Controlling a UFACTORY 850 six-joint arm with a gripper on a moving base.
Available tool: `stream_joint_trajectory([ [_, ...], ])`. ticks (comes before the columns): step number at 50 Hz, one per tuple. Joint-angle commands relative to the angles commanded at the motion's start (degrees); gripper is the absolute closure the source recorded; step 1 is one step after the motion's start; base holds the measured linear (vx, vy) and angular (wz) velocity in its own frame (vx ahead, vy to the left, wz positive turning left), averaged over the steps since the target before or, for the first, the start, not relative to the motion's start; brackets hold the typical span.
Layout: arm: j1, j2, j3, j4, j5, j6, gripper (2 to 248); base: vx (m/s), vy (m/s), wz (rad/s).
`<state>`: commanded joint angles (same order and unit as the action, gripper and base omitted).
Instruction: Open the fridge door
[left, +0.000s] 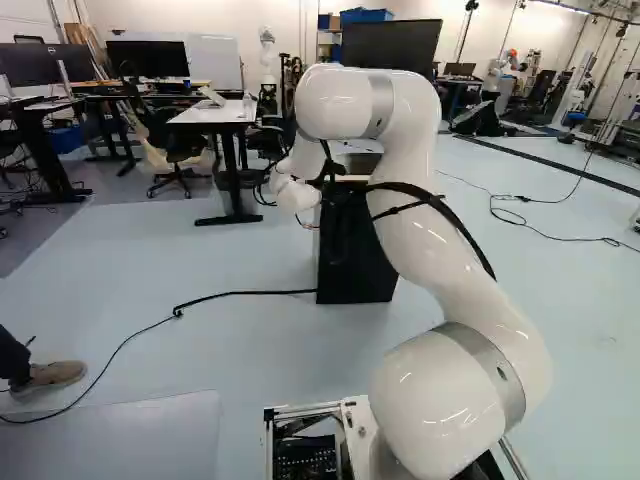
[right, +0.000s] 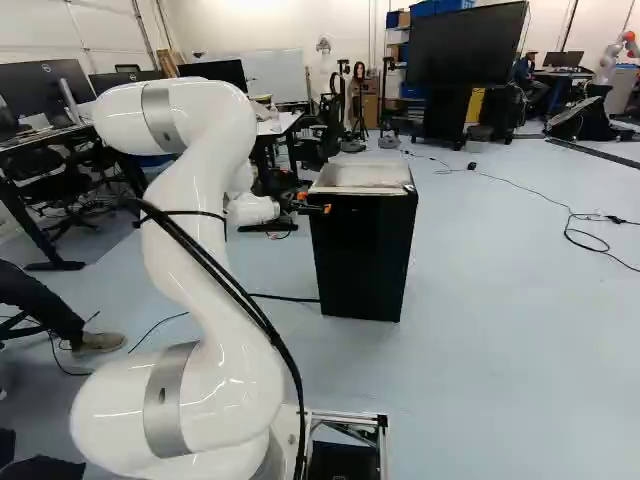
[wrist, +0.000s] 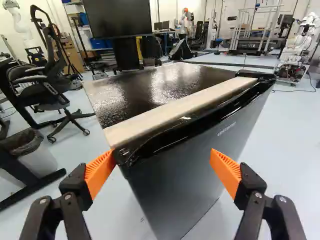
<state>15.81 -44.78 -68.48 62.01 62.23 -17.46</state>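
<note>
My gripper (right: 314, 204) is at the upper corner of the black fridge (right: 362, 255) in the right base view. In the wrist view the gripper (wrist: 163, 172) stands open in front of the fridge's grey door (wrist: 185, 170). One orange fingertip (wrist: 100, 172) is right at the door's top corner; whether it touches cannot be told. The other pad (wrist: 226, 172) stands out before the door face. The door looks closed, with a pale strip (wrist: 175, 110) running along the fridge top behind its black upper edge. The arm partly covers the fridge (left: 355, 265) in the left base view.
A bin (wrist: 32, 152) and an office chair (wrist: 50, 87) stand beyond the fridge's side. A cable (left: 245, 293) runs over the floor to the fridge. A person's shoe (left: 50, 375) is at the left of the left base view. Another robot (wrist: 295, 50) stands farther back.
</note>
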Motion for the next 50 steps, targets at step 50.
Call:
stream_joint_trajectory([
  [50, -4.04, 8.62, 13.52, 6.93, 2.83, 0.00, 3, 0.000, 0.004, 0.019],
])
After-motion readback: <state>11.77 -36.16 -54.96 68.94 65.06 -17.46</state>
